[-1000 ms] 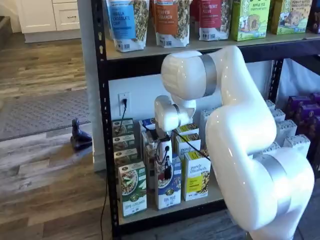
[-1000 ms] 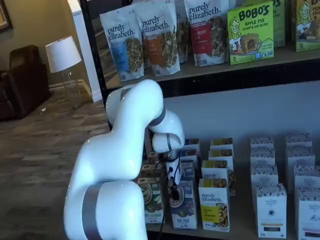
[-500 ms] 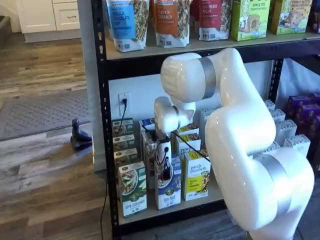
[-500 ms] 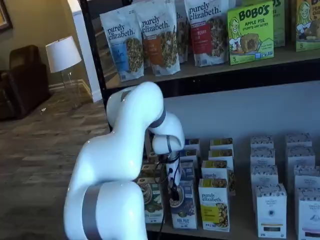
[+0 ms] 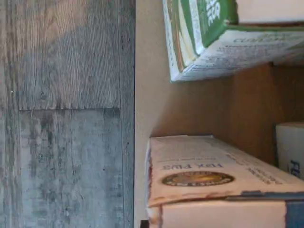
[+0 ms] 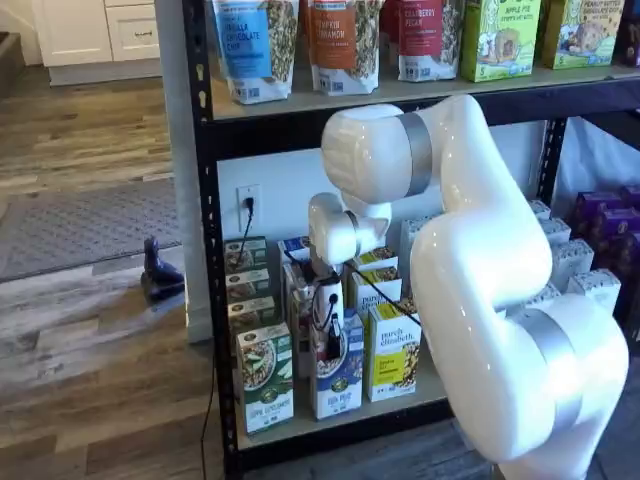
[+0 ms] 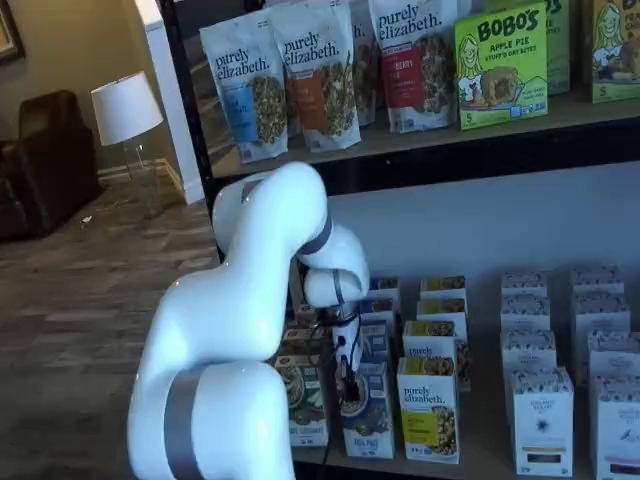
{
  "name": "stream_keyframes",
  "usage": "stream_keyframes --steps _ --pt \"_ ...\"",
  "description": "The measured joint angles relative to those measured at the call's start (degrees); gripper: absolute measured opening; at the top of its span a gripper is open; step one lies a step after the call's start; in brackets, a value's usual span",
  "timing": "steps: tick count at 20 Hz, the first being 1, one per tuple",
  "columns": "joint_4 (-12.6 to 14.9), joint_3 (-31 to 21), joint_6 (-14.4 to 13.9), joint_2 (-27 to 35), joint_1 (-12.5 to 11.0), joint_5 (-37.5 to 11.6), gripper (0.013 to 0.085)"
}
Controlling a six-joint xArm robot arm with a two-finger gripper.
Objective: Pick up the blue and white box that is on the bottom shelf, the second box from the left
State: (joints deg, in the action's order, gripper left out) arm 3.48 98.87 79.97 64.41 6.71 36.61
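Observation:
The blue and white box (image 6: 338, 388) stands at the front of the bottom shelf (image 6: 300, 428), between a green-and-white carton (image 6: 265, 388) and a yellow carton (image 6: 393, 362). It also shows in a shelf view (image 7: 368, 418) and, from close by, in the wrist view (image 5: 213, 176). My gripper (image 6: 332, 342) hangs at the box's top with a black finger down over its front face; it also shows in a shelf view (image 7: 348, 375). Only that finger shows clearly, so I cannot tell whether the gripper is closed on the box.
More cartons stand in rows behind the front ones. White cartons (image 7: 543, 420) fill the shelf to the right. Pouches (image 6: 255, 45) stand on the upper tier. The black rack post (image 6: 210, 250) is at the left, and wood floor (image 5: 66, 114) lies in front.
The gripper has stayed at the top of the blue and white box. The boxes have not moved.

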Motion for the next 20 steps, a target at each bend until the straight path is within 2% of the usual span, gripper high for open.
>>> stream_keyframes --steps 5,6,9,12,20 --pt "0.0 -0.7 0.0 -0.5 0.1 -0.4 0.065" --pt "0.0 -0.9 0.0 -0.6 0.1 -0.6 0.061" --pt "-0.1 -1.3 -0.1 -0.9 0.1 -0.8 0.057" --pt "0.0 -1.8 -0.2 -1.3 0.2 -0.9 0.049" --pt "1.4 -4.5 -1.5 -3.3 0.3 -1.6 0.049"
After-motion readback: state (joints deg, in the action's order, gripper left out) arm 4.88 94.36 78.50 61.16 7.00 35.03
